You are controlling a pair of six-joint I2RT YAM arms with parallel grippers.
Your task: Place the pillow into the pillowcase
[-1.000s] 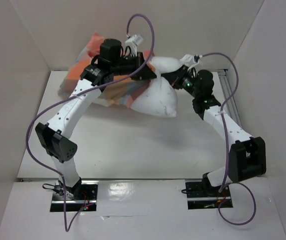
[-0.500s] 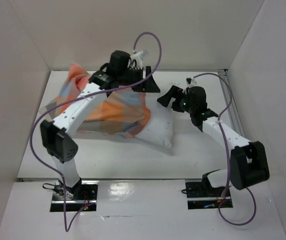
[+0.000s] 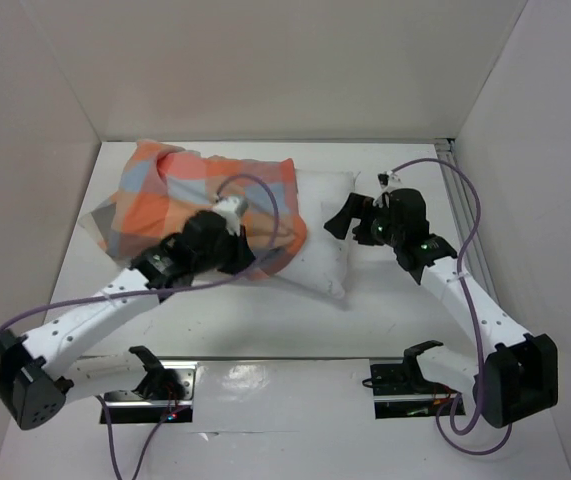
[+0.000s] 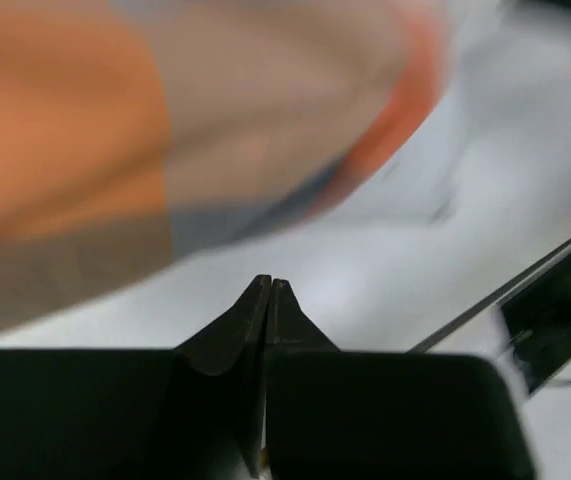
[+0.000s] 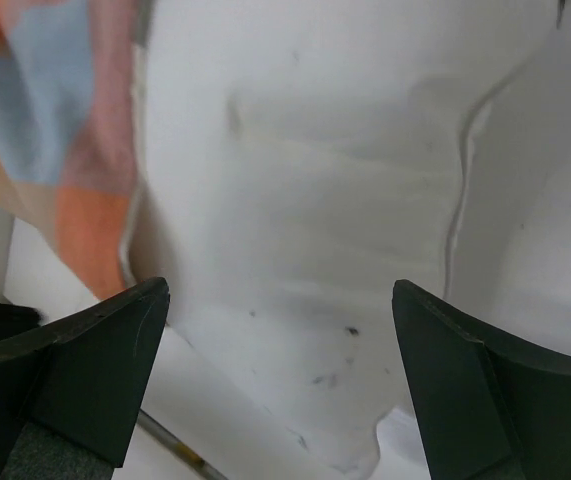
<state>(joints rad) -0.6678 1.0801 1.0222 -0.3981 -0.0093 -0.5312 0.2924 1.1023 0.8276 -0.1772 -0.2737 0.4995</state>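
Right end effector beside pillow edge

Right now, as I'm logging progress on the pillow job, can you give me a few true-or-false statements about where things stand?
1. The pillow is wholly inside the pillowcase. False: its white right end sticks out of the checked cloth.
2. The right jaws stand wide open, facing the pillow's bare end. True.
3. The left jaws are clamped on a fold of the pillowcase. False: they are shut with nothing between them.
4. The pillow and pillowcase lie on the table. True.
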